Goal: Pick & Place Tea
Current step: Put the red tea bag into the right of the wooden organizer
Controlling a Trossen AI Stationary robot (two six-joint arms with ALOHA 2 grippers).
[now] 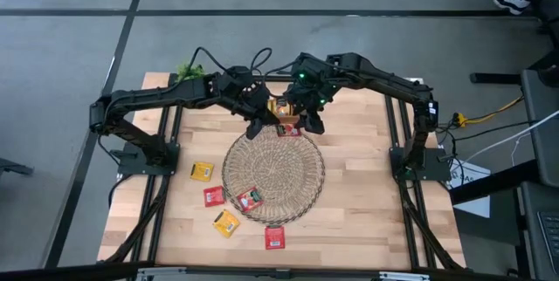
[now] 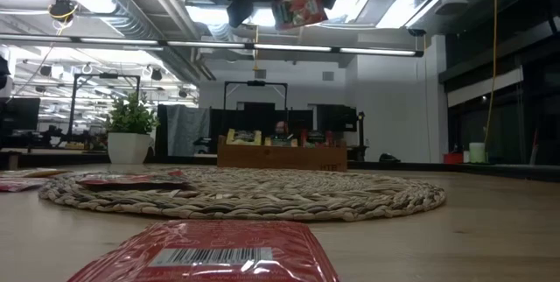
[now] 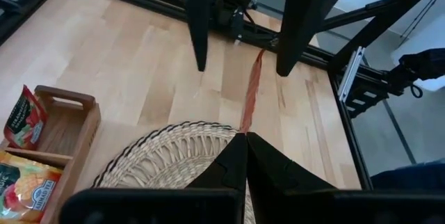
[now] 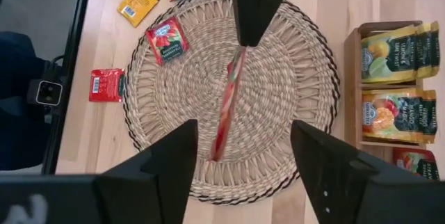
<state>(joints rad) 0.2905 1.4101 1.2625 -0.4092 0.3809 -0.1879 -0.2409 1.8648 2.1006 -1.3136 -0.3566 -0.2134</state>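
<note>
On the worktop (image 1: 367,185), a red tea bag (image 1: 274,237) lies nearest, with more beside the round wicker mat (image 1: 273,174). Above the mat's far edge, the left pincer (image 3: 245,137) is clenched on a red tea sachet (image 4: 227,106) held edge-on. The right pincer (image 4: 243,147) is released around it, probably not touching. A wooden box (image 4: 356,85) holds more tea.
</note>
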